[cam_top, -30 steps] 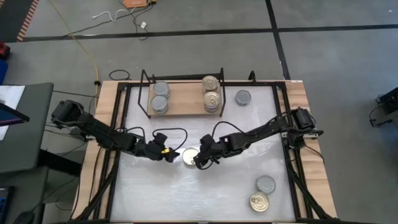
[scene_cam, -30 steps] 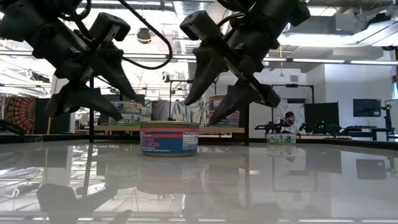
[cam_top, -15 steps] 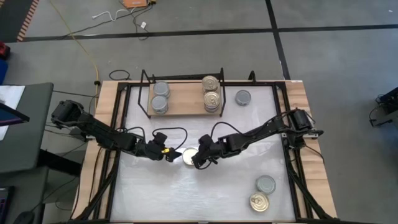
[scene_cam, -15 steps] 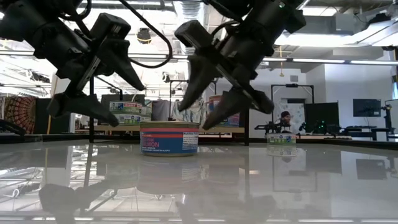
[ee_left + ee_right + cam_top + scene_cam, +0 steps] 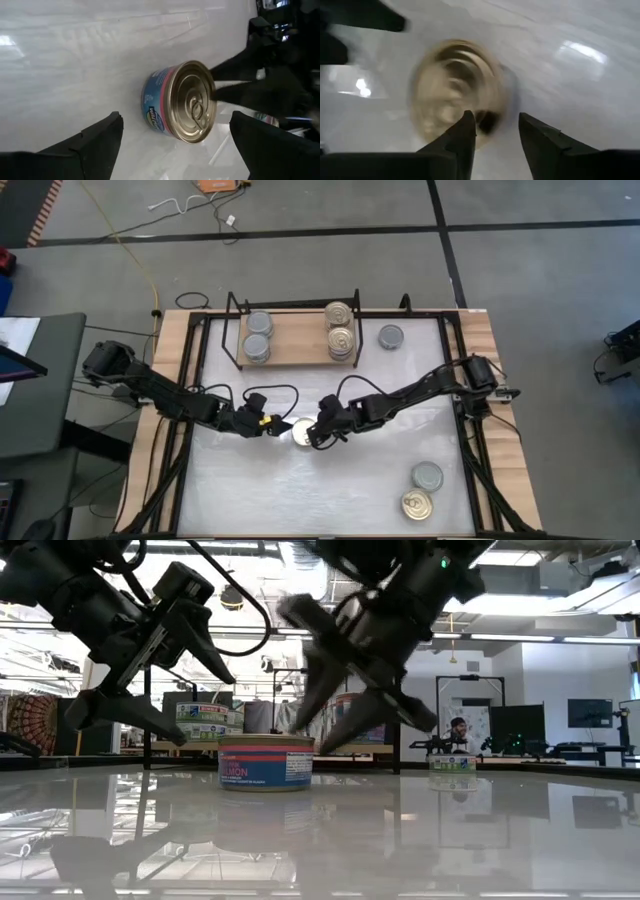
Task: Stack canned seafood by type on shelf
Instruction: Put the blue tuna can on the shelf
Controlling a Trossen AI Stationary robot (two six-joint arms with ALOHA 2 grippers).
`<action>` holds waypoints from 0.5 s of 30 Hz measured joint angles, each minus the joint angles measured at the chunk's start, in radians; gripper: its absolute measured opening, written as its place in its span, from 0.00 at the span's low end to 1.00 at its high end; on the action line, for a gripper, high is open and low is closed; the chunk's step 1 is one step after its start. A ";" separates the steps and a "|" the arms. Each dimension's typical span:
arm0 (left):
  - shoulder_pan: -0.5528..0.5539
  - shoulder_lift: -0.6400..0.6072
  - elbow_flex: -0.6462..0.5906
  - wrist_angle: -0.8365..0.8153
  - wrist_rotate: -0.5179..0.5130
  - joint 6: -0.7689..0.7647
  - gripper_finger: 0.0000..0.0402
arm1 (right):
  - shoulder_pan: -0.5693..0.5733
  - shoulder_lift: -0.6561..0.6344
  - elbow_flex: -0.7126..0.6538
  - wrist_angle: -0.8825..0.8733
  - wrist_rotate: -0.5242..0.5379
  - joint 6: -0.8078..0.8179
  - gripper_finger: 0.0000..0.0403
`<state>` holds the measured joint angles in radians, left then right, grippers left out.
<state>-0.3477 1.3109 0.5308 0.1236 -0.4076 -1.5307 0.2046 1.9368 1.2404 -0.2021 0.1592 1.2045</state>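
Glossy table glare; right-wrist motion blur

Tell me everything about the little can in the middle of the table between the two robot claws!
The can is a small, flat, round metal tin with a gold top and a ring pull. A label with pink, blue and white bands wraps its side. It stands upright on the glossy white table, near its middle, in front of the shelf. The left gripper is wide open beside it, not touching. The right gripper hangs right over its other edge; whether it touches is unclear.
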 joint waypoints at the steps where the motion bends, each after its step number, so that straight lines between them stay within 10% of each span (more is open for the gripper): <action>1: 0.000 0.005 0.000 0.001 0.000 0.000 0.87 | -0.001 0.004 -0.003 -0.007 0.000 0.000 0.42; 15: -0.005 0.259 0.002 0.275 0.072 -0.090 0.87 | -0.001 0.030 0.000 0.031 -0.007 0.000 0.31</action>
<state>-0.3525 1.5696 0.5323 0.3989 -0.3359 -1.6203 0.2031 1.9663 1.2400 -0.1715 0.1520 1.2049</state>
